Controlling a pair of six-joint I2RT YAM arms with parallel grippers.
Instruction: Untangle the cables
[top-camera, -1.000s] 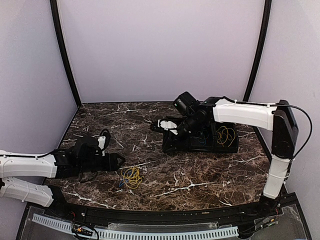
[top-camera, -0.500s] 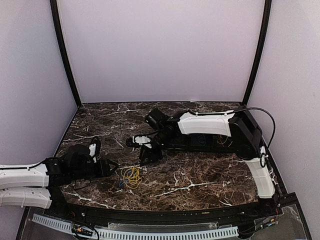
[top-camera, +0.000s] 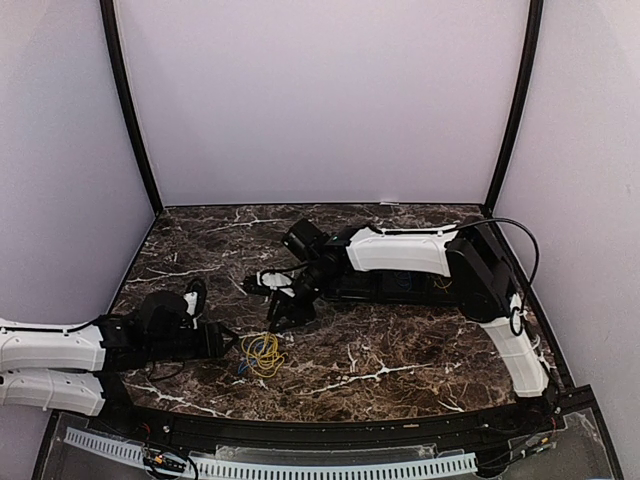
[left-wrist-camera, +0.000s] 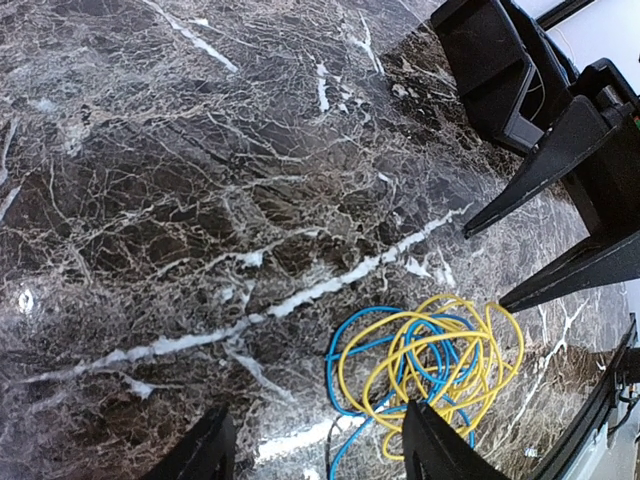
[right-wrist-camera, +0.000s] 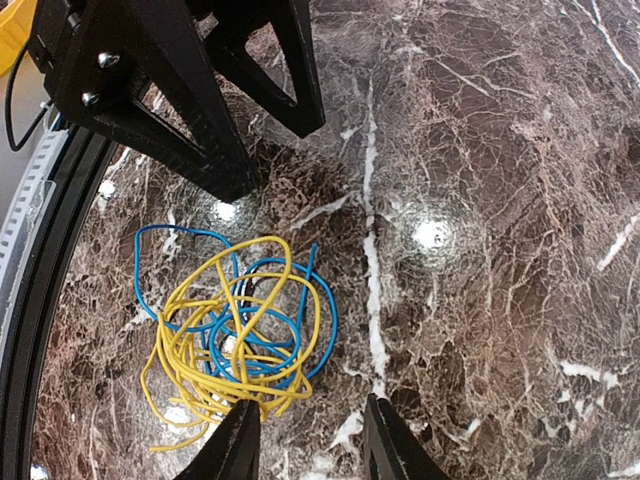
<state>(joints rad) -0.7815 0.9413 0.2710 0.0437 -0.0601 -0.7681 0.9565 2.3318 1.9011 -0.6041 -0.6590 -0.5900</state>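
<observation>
Lying between left tool (left-wrist-camera: 315, 440) and right tool (right-wrist-camera: 305, 435): cables (left-wrist-camera: 430, 365)

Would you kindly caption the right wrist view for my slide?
Right gripper, jaws open, beside tangled yellow and blue cables on the marble table.

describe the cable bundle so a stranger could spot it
On the dark marble table, look near the front edge, left of centre, ahead of the left end effector. There lies a loose tangle of thin yellow and blue cables, bright and loopy, unlike the black end effector beside it.
</observation>
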